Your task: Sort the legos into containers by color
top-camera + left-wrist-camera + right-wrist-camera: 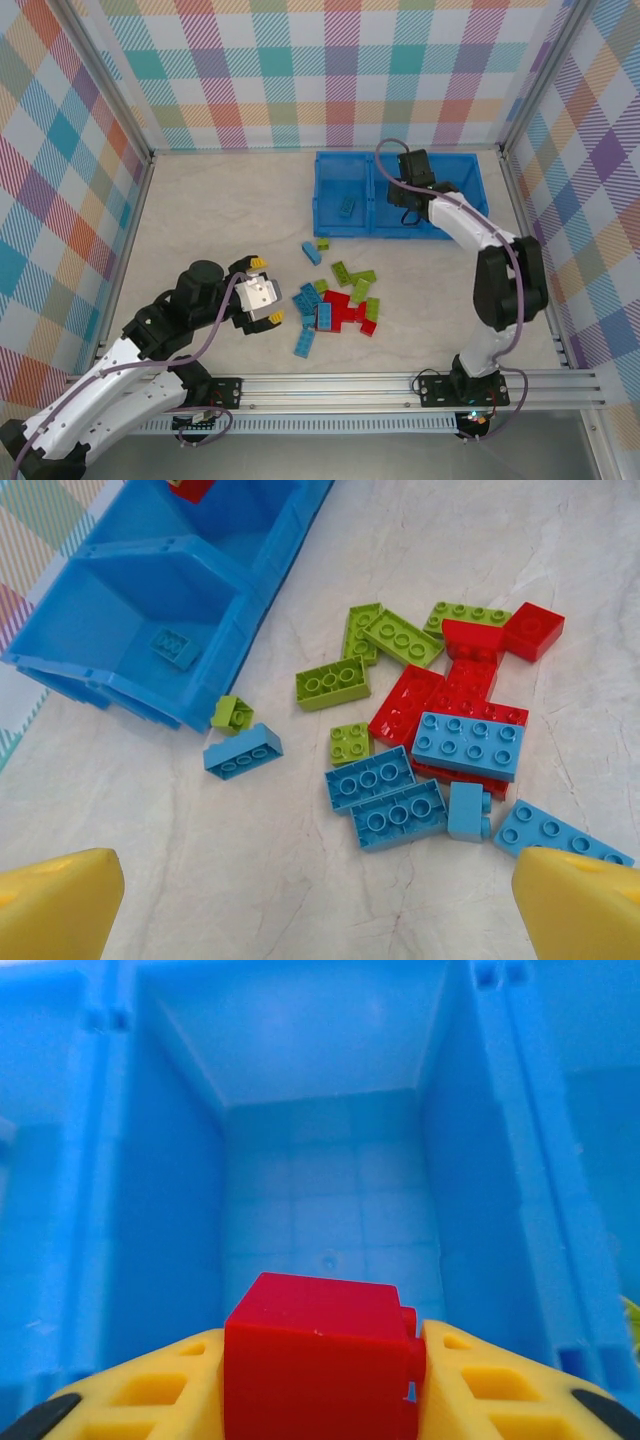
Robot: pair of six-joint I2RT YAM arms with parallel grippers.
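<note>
Left gripper [267,291]: near left of the table [220,210], just left of the brick pile; yellow fingertips [58,905] spread as wide as possible, nothing between them, nothing touched.
Nearest lego: a light blue bar [304,345], lying flat at the near left edge of the pile.
Pile of legos [338,305]: loose on the table near the middle, between the left gripper and the bin, apart from both.
Pile, by colour: red bricks [347,312] clustered on the right, some stacked; light blue bricks [385,798] on the near left side, one light blue bar lying across the red; lime green bricks [352,274] along the far side.
Strays: one light blue brick [312,252] and one small lime green brick [323,243], beyond the pile and just short of the bin's near left corner; the lime one tilted.
Bin [340,231]: bright blue, at the far right of the table, compartments side by side.
Left compartment: one light blue brick [346,207] on its floor.
Right gripper [322,1400]: over the middle compartment [330,1210], pointing down into it, closed on a red brick [318,1345] held between the two yellow fingers.
Red brick, place: above the bare compartment floor, not touching it.
</note>
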